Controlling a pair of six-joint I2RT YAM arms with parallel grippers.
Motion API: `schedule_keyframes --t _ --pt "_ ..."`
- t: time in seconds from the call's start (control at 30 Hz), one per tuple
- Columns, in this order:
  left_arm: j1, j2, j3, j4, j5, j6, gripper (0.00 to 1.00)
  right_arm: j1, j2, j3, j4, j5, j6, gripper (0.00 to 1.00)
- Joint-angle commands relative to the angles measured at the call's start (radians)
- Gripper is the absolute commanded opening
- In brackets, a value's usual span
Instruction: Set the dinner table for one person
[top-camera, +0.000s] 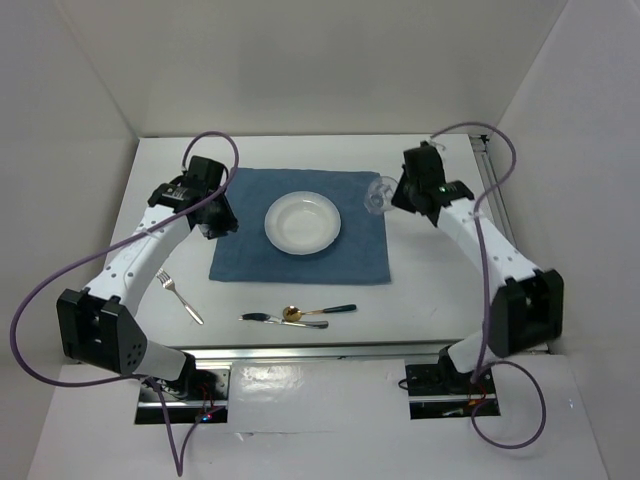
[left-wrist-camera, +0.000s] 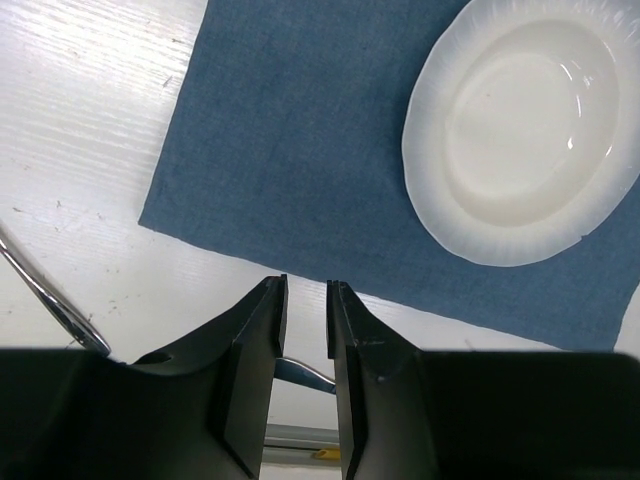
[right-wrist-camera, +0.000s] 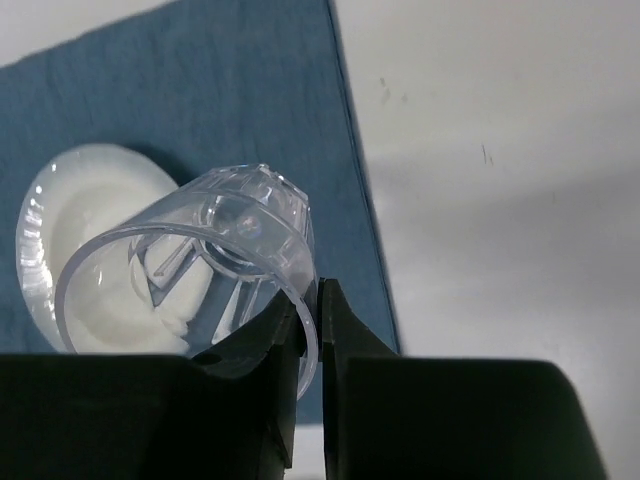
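Okay, nearest the arm bases on the white surface (top-camera: 430, 290): a fork (top-camera: 180, 296) at left, and a knife (top-camera: 265, 318) and gold spoon (top-camera: 320, 310) touching at centre. Beyond them a blue placemat (top-camera: 300, 255) lies flat on the surface, with a white plate (top-camera: 302, 222) in its middle. The left pincer (left-wrist-camera: 306, 285) is released, jaws slightly apart, empty, by the placemat's left edge. The right pincer (right-wrist-camera: 312, 290) is clenched on the rim of a tilted clear glass (right-wrist-camera: 190, 270) at the placemat's far right corner. The surface runs out to white walls (top-camera: 330, 70).
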Motion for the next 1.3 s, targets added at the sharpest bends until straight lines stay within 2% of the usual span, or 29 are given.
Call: schedule_keyframes --t 0.0,0.13,0.3,0.4,0.67,0.73,0.77,0.87,0.97,1.1,1.13,1.17,1.27 --pt "0.005 -0.008 0.0 -0.008 -0.012 0.042 0.39 0.008 0.214 0.173 0.088 0.037 -0.076 0.0" --pt "0.005 -0.017 -0.009 -0.009 0.01 0.054 0.38 -0.001 0.419 0.412 0.102 -0.006 -0.114 0.0" --pt "0.005 -0.008 0.0 -0.021 0.032 0.088 0.37 -0.024 0.663 0.7 -0.008 -0.066 -0.133 0.0" --pt "0.005 -0.008 0.0 -0.021 0.032 0.088 0.37 -0.024 0.77 0.808 -0.084 -0.042 -0.142 0.0" --pt "0.005 -0.008 -0.028 -0.031 0.013 0.088 0.38 -0.033 0.803 0.762 -0.063 -0.032 -0.151 0.01" --pt "0.005 -0.008 -0.028 -0.031 0.013 0.088 0.39 -0.033 0.814 0.762 -0.063 -0.032 -0.151 0.14" --pt "0.005 -0.008 -0.028 -0.031 0.003 0.088 0.42 -0.033 0.814 0.762 -0.063 -0.045 -0.151 0.41" --pt "0.005 -0.019 -0.028 -0.031 -0.024 0.077 0.5 -0.033 0.815 0.762 -0.072 -0.075 -0.151 0.66" --pt "0.005 -0.031 -0.049 -0.04 -0.082 0.05 0.5 -0.033 0.789 0.791 -0.072 -0.075 -0.16 0.84" --pt "0.014 -0.016 -0.06 -0.075 -0.163 -0.002 0.52 -0.015 0.716 0.835 -0.105 -0.063 -0.192 1.0" --pt "0.014 -0.016 -0.06 -0.089 -0.163 -0.003 0.64 -0.015 0.691 0.835 -0.105 -0.063 -0.192 1.0" --pt "0.028 0.004 -0.06 -0.125 -0.192 -0.032 0.69 -0.015 0.63 0.816 -0.09 -0.051 -0.192 1.0" --pt "0.058 0.015 -0.081 -0.15 -0.228 -0.071 0.67 -0.006 0.491 0.703 -0.026 -0.075 -0.192 1.0"
